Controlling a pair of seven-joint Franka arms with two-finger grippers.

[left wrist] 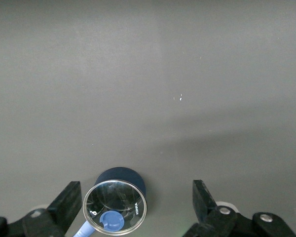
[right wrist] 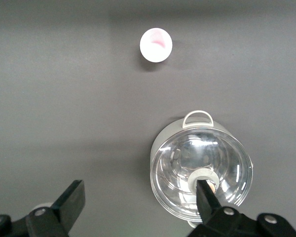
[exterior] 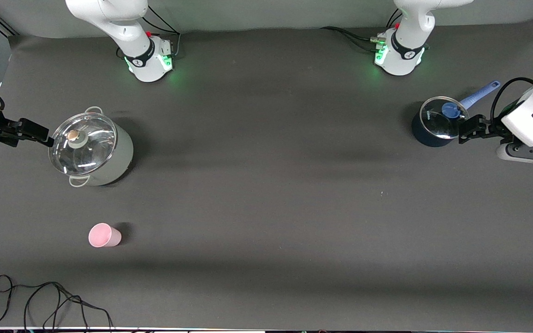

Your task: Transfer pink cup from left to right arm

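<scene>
The pink cup (exterior: 104, 235) stands upright on the dark table toward the right arm's end, nearer the front camera than the big pot. It also shows in the right wrist view (right wrist: 156, 45), pale and empty. My right gripper (exterior: 40, 134) is open and empty, up in the air beside the big pot's lid and well apart from the cup; its jaws (right wrist: 140, 190) stand wide. My left gripper (exterior: 464, 131) is open and empty at the left arm's end, up beside the blue saucepan; its jaws (left wrist: 135, 190) stand wide.
A pale pot with a glass lid (exterior: 118, 162) stands toward the right arm's end (right wrist: 202, 168). A dark blue saucepan with a glass lid and blue handle (exterior: 426, 136) stands at the left arm's end (left wrist: 121, 177). A black cable (exterior: 49, 300) lies by the front edge.
</scene>
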